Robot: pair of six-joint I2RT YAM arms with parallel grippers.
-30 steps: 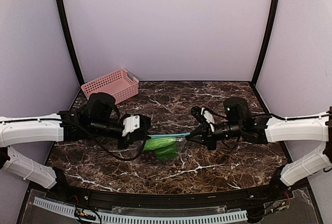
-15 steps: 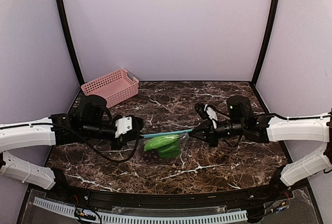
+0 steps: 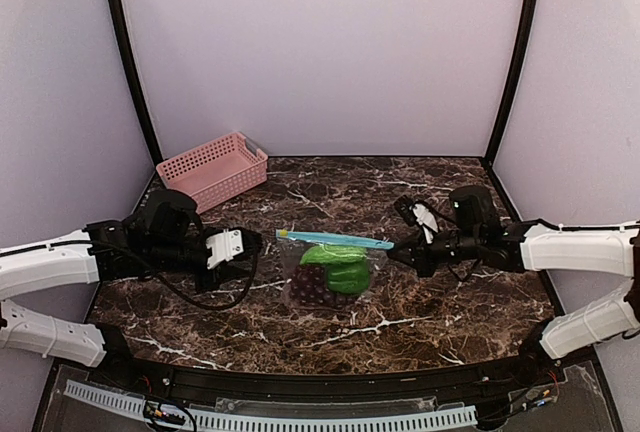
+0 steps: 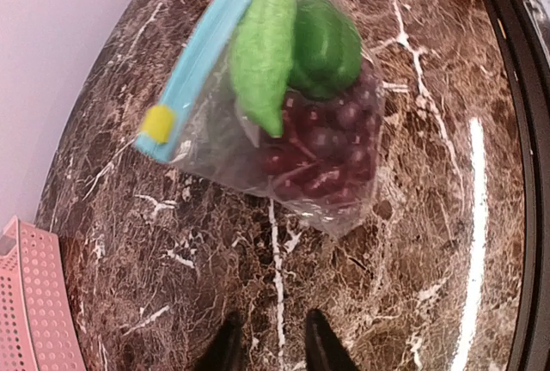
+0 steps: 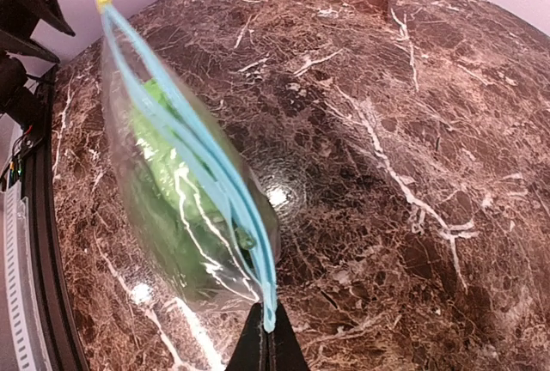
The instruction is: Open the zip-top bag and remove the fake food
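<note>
The zip-top bag [image 3: 332, 270] hangs over the table's middle, its teal zip strip [image 3: 335, 240] on top. Inside are dark red-purple grapes [image 3: 310, 285] and green pieces [image 3: 345, 270]. My right gripper [image 3: 393, 251] is shut on the right end of the zip strip [image 5: 271, 315] and holds the bag up. The right wrist view shows the strip's two sides slightly parted [image 5: 185, 143]. My left gripper [image 3: 250, 245] is open and empty, left of the bag and apart from it. The left wrist view shows the bag [image 4: 284, 100], grapes [image 4: 322, 148] and yellow slider [image 4: 158, 122] ahead of my fingertips [image 4: 320, 345].
A pink slotted basket [image 3: 212, 165] stands at the back left, also at the left wrist view's corner [image 4: 30, 311]. The dark marble table [image 3: 440, 312] spreads around the bag. Purple walls close the back and sides.
My left gripper has let go of the bag and drawn back to the left. My right gripper has moved right with the strip. The bag has swung so the grapes now show.
</note>
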